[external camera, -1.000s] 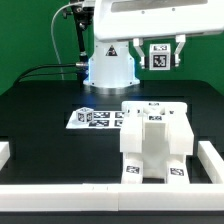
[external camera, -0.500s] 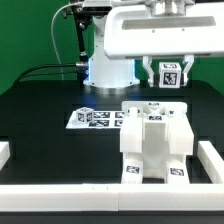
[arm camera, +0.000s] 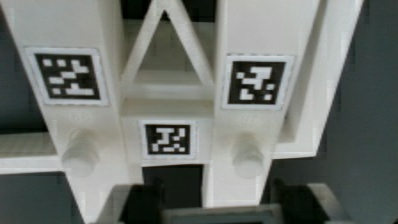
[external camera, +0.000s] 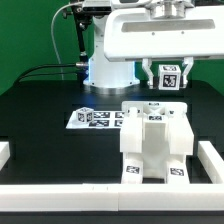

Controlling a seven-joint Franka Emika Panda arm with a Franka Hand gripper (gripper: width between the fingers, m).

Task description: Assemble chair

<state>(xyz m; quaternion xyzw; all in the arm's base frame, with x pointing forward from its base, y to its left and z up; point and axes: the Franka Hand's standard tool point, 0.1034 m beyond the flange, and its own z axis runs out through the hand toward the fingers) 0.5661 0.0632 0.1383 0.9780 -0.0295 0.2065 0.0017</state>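
- a white raised border [external camera: 100, 192] is seen along the bottom edge of the exterior view, with short side walls at lower left and lower right.
- just behind it, right of centre in the lower half of the frame, the partly built chair [external camera: 158, 138] is stood on the black table [external camera: 40, 110]; two tags are shown low on its front, next to the border.
- left of the chair in the frame, near mid-height, the marker board [external camera: 92, 118] is laid flat on the table, close beside the chair; whether the two touch cannot be told.
- higher in the frame, at upper right, the gripper [external camera: 169, 83] is held in the air, apart from the chair; a small tagged chair piece [external camera: 169, 74] is clamped in it, clear of the table.
- in the wrist view, the partly built chair is seen beyond the two dark fingers [arm camera: 306, 200]; three tags are shown on white parts close to the camera, and which part each belongs to cannot be told.
- farthest back, at upper centre, the arm's pale base [external camera: 110, 66] is set against a green backdrop [external camera: 25, 35].
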